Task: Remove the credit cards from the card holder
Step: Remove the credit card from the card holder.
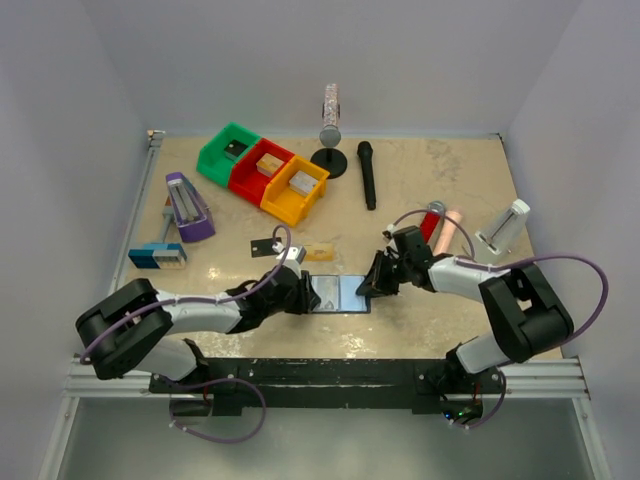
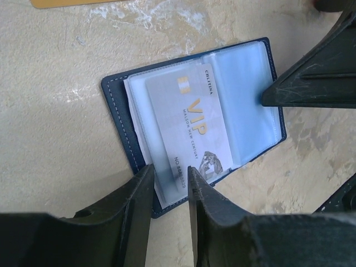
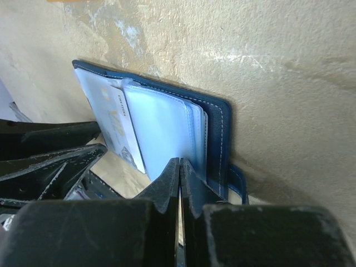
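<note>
The card holder (image 1: 343,293) lies open on the table, a dark blue wallet (image 2: 114,105) with clear blue-grey pockets. A silvery grey card (image 2: 186,119) marked VIP sticks partly out of its left pocket. My left gripper (image 2: 169,173) is open, with its narrow gap over the card's near end. My right gripper (image 3: 179,162) is shut, its tips pressing on the right pocket (image 3: 161,130) beside the snap tab (image 3: 238,179). Those right fingers (image 2: 311,83) also show in the left wrist view. A black card (image 1: 265,246) and a tan-gold card (image 1: 318,250) lie on the table behind the wallet.
Green (image 1: 226,152), red (image 1: 260,170) and yellow (image 1: 295,190) bins stand at the back left. A purple block (image 1: 187,207) and a blue-and-grey block (image 1: 157,256) lie at the left. A stand (image 1: 330,150), a black microphone (image 1: 367,175), red and pink tubes (image 1: 443,225) and a white object (image 1: 503,228) are behind.
</note>
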`<state>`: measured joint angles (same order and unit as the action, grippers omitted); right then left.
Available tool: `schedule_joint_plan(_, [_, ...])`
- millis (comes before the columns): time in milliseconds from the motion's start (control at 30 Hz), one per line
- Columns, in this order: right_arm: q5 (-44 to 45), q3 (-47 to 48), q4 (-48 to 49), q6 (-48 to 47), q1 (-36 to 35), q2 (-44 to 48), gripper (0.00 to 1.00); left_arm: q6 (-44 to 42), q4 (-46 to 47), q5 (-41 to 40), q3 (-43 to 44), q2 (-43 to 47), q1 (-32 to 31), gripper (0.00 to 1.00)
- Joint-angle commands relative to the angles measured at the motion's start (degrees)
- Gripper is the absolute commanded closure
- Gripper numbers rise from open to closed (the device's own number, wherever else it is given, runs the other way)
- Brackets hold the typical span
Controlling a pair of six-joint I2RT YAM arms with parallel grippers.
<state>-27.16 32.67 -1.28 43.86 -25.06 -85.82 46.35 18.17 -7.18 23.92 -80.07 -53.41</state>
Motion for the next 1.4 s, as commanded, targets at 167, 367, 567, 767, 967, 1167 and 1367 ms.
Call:
schedule_joint_plan(167, [6.68,2.75,-12.42,-6.23,0.27,11.71,0.76,-0.03,-11.66,-1.69,1.21,4.39,-0.38,0.55])
schedule_joint_plan(367, [4.67,4.68,-13.67,-7.64,-1.04,16.82,0.68,0.59,-14.21,-1.87,2.18,8.09,-0.38,0.49])
schedule_joint_plan(567, [5.45,9.69,-14.28,-9.05,-8.24,15.60,0.64,0.59,-15.45,-1.08,3.15,11.77,-0.38,0.43])
schedule_joint_plan(767, [4.48,13.12,-11.91,-8.00,-12.47,11.04,0.59,0.23,-17.47,-2.13,3.33,15.73,-0.38,0.40])
schedule_joint_plan(967, [2.29,14.79,-7.17,-5.72,-13.70,3.83,0.59,0.32,-16.51,-5.65,1.74,15.48,0.06,0.53])
schedule_joint_plan(1167, [-0.09,15.41,-2.68,-3.43,-14.14,-1.71,0.60,0.15,-14.48,-6.97,2.36,10.56,0.15,0.70])
schedule_joint_plan(1367, [-0.79,16.38,-1.97,-3.34,-14.75,-3.56,0.61,-0.03,-14.83,-8.29,2.36,9.06,0.15,0.79])
